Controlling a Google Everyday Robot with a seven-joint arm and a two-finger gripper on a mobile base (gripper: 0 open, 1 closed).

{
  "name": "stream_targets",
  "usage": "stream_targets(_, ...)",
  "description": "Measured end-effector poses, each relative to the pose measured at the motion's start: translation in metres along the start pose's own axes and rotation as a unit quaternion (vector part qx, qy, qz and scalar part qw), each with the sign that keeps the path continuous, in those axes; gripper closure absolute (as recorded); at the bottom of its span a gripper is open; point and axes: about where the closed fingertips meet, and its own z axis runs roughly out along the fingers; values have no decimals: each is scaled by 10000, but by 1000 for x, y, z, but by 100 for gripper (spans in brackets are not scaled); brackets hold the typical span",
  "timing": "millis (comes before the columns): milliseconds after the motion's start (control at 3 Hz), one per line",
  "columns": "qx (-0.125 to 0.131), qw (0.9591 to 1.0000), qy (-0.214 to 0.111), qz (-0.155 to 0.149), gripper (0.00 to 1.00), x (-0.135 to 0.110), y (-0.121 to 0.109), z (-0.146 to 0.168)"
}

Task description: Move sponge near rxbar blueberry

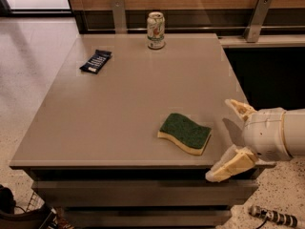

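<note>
While the sponge (185, 132) lies ungrasped, the gripper is moving toward it.
The gripper (220, 138) is beside it, fingers spread; the bar (96, 61) is well apart.

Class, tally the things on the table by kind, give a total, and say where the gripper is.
Sponge: 1
Wrapped bar: 1
Drink can: 1
Total: 3
Gripper: open, beside the table's front right corner, right of the sponge.

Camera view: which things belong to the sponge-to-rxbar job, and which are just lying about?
Job in hand: sponge, front right of the table; rxbar blueberry, far left; tool, open, just right of the sponge, not touching it.
Lying about: drink can, at the far edge.
</note>
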Motion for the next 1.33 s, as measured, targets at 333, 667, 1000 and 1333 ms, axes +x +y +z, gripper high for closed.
stream_targets(333,304,9941,-1003,287,0,-16,-8,17)
stream_targets(667,527,9808,-1785,586,0,-39,-21,14)
stream_targets(1000,575,9682,-2278,858,0,-49,-26,15)
stream_targets(1333,501,9639,-2404,1026,0,-50,-24,23)
